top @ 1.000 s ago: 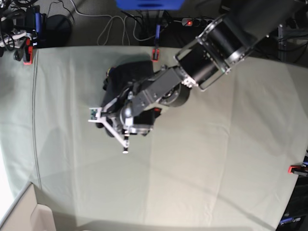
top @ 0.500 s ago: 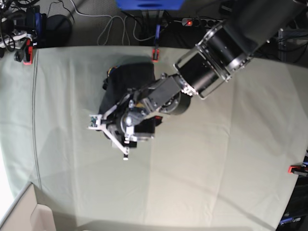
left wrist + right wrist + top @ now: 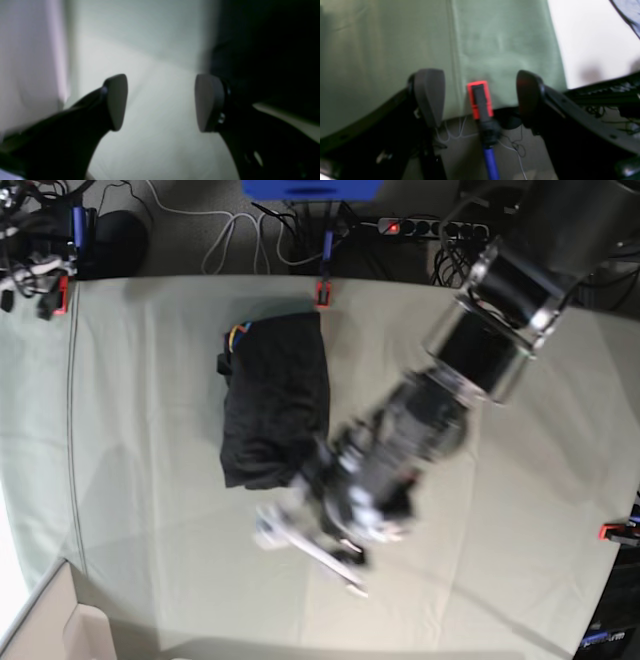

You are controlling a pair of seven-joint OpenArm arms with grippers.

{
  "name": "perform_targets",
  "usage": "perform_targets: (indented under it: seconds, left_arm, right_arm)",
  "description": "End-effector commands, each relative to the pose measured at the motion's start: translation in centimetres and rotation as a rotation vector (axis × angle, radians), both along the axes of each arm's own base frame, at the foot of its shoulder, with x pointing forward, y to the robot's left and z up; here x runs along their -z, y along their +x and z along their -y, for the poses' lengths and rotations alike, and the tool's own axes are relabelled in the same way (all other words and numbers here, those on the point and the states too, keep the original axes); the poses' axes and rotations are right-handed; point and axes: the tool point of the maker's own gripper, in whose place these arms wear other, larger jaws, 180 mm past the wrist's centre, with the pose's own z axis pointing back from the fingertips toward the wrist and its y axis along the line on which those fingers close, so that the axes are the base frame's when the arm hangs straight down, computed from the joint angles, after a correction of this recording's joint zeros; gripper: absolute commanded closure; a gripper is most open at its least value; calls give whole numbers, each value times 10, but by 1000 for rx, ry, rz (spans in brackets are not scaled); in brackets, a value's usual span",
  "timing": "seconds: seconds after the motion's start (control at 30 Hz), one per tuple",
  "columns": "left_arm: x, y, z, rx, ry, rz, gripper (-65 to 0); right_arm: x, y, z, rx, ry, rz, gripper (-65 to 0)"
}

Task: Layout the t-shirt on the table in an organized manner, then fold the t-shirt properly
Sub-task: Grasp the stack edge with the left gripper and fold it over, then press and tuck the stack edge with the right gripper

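Base view looks straight down from overhead, taking in the whole table (image 3: 520, 510). Left wrist view sits close behind the left gripper (image 3: 160, 102), facing the cloth just ahead of its fingertips. Right wrist view, behind the right gripper (image 3: 480, 97), faces the table edge and a red clamp (image 3: 480, 100) between its fingers; all three views share the table

T-shirt (image 3: 275, 400) black; table (image 3: 150, 520) pale grey-green; clamp (image 3: 480, 100) red.

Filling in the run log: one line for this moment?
t-shirt: folded bundle on table | left gripper: open, empty, beside it | right gripper: open, empty
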Motion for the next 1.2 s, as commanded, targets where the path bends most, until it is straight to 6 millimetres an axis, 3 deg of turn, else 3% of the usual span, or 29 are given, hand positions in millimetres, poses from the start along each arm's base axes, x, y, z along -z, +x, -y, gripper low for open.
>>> perform_targets:
  seconds: [0.0, 0.07, 0.27, 0.43, 0.6, 0.73, 0.8, 0.87, 1.0, 1.17]
  left_arm:
    - [-18, 12, -8, -39, -35, 40, -409]
    - [-30, 23, -38, -127, -77, 65, -409]
    - [-35, 23, -123, -380, -177, 82, -409]
    - [-11, -11, -226, -706, -260, 53, -408]
    - [18, -66, -291, -893, -236, 9, -408]
    - [34, -108, -321, -985, -200, -24, -408]
    - [42, -126, -332, -1024, -188, -45, -408]
    - [49, -141, -339, -1054, -177, -65, -408]
    - [53, -163, -350, -1095, -157, -76, -408]
    - [60, -175, -352, -1102, -144, -99, -408]
  right_arm:
    - [-9, 9, -3, -25, -7, 43, -452]
    - [-5, 17, -17, -65, 16, 46, -452]
    - [-3, 56, -72, -229, 84, 86, -450]
    - [-10, 91, -119, -354, 134, 148, -419]
    - [-10, 121, -153, -432, 190, 189, -218]
    - [-14, 133, -176, -492, 217, 211, -43]
    - [-16, 140, -195, -540, 236, 222, 0]
    - [-18, 142, -214, -591, 256, 225, 0]
    - [-21, 147, -234, -643, 273, 237, 0]
    - [6, 139, -255, -674, 340, 167, 0]
